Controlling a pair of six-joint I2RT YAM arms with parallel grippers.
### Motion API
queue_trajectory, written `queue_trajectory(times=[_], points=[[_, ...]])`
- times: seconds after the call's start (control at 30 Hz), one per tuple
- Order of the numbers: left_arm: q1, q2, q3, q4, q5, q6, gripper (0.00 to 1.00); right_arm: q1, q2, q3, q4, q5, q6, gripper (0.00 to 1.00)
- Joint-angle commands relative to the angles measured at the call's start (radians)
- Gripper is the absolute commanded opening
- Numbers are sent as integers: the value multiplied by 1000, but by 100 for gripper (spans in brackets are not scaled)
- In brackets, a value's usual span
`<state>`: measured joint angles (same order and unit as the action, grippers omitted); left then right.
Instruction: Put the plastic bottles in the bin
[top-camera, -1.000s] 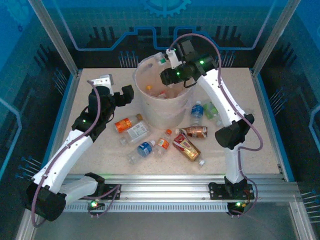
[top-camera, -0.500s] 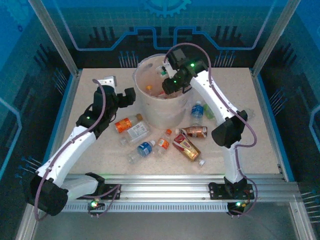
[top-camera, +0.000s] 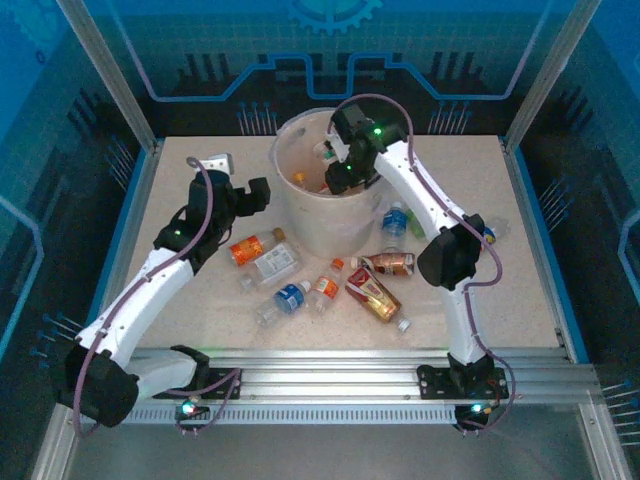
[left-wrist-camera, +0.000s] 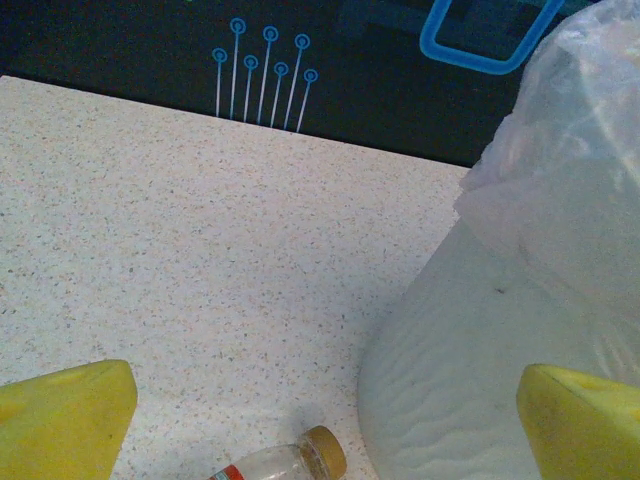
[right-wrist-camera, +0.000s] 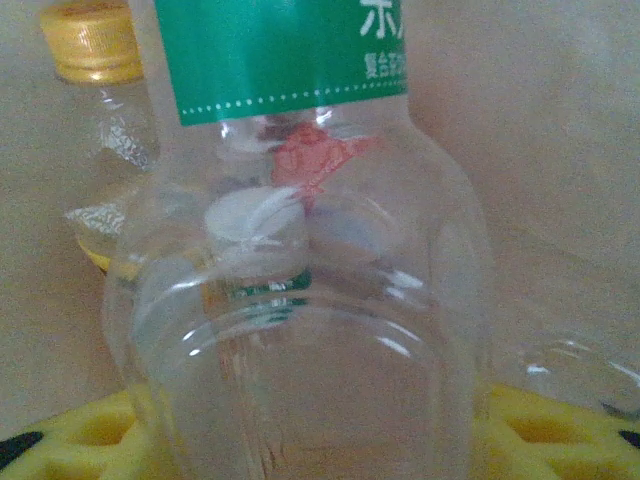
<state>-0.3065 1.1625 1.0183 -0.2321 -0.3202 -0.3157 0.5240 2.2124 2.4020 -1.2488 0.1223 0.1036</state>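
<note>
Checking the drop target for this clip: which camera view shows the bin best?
Top external: the bin appears whole, with its rim and bottles inside, right gripper over it. The left wrist view gives its outer wall and folded liner; the right wrist view, blurred inner wall behind a green-labelled bottle.

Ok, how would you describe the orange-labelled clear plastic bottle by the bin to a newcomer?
Find the large round white bin with a plastic liner. At the foot of its left side lies a small clear bottle with a broad orange label. It is the leftmost bottle on the table, beside a paler white-labelled one.
</note>
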Motion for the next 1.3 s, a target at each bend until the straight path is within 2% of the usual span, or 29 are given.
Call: queue_trajectory(times=[0.0, 0.3, 0.73, 0.97, 1.27], points=[[17, -1, -4, -9, 14, -2, 99, -15, 20, 12, -16, -5, -2, 62], [59, -2, -26, -22, 73, 102, 99, -15, 22, 72, -27, 1, -6, 75], [159, 39, 15, -205, 241, 394, 99, -15, -26, 187, -35, -25, -21, 100], [172, 28, 15, -286, 291, 533, 99, -16, -100, 197, -9, -39, -24, 100], [172, 63, 3, -344, 303, 603, 97, -15, -201, 195, 3, -54, -11, 100]])
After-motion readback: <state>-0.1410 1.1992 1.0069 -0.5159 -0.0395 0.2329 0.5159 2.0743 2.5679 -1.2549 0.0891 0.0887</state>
